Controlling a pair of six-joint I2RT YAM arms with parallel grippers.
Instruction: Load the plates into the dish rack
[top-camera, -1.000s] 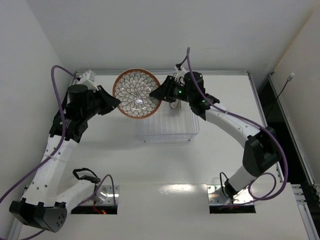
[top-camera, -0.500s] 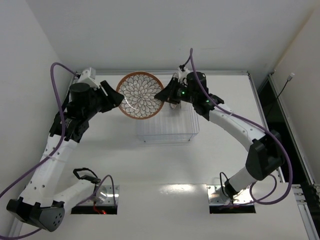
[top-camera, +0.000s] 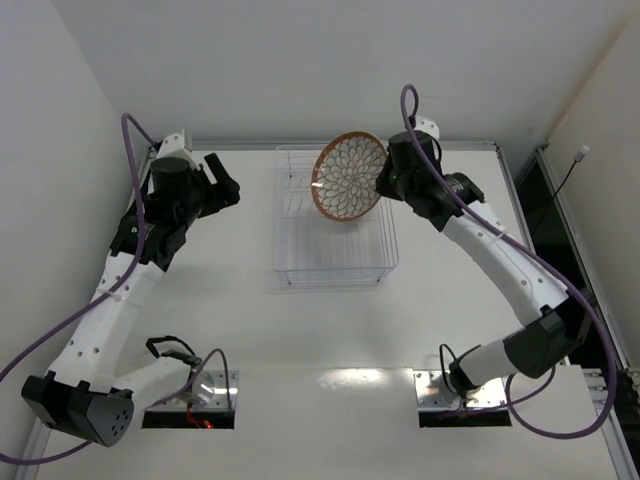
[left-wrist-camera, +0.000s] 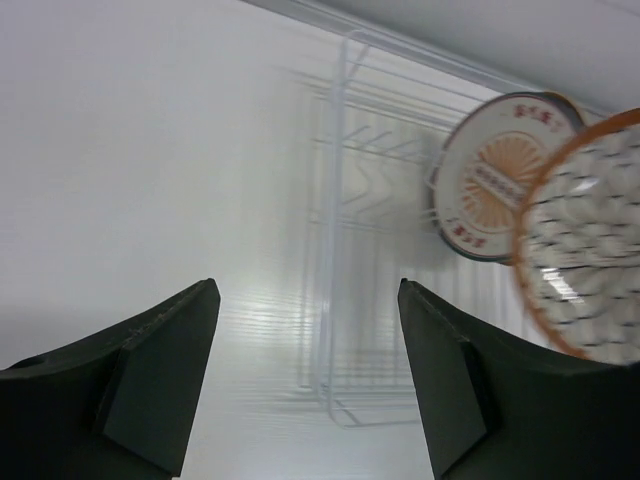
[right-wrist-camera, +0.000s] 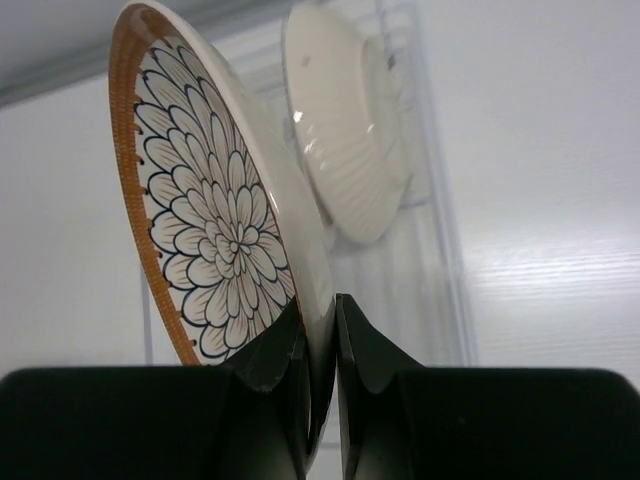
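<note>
In the top view my right gripper (top-camera: 379, 184) is shut on the right rim of a brown-rimmed plate with a white petal pattern (top-camera: 346, 187). It holds the plate tilted on edge over the far end of the dish rack (top-camera: 335, 262). The right wrist view shows both fingers (right-wrist-camera: 355, 345) pinching that plate's rim (right-wrist-camera: 210, 230). Behind it a pale-rimmed plate (right-wrist-camera: 350, 150) stands upright in the rack; its orange sunburst face (left-wrist-camera: 495, 175) shows in the left wrist view. My left gripper (top-camera: 231, 189) hangs open and empty to the left of the rack (left-wrist-camera: 335, 240).
White walls close in on the table at the back and left. A raised rail (top-camera: 480, 146) runs along the far table edge behind the rack. Purple cables (top-camera: 130, 140) loop off both arms.
The left gripper opened, let go of the petal plate and drew back left. The right gripper, shut on the plate's rim, carried it right over the rack and tilted it more upright.
</note>
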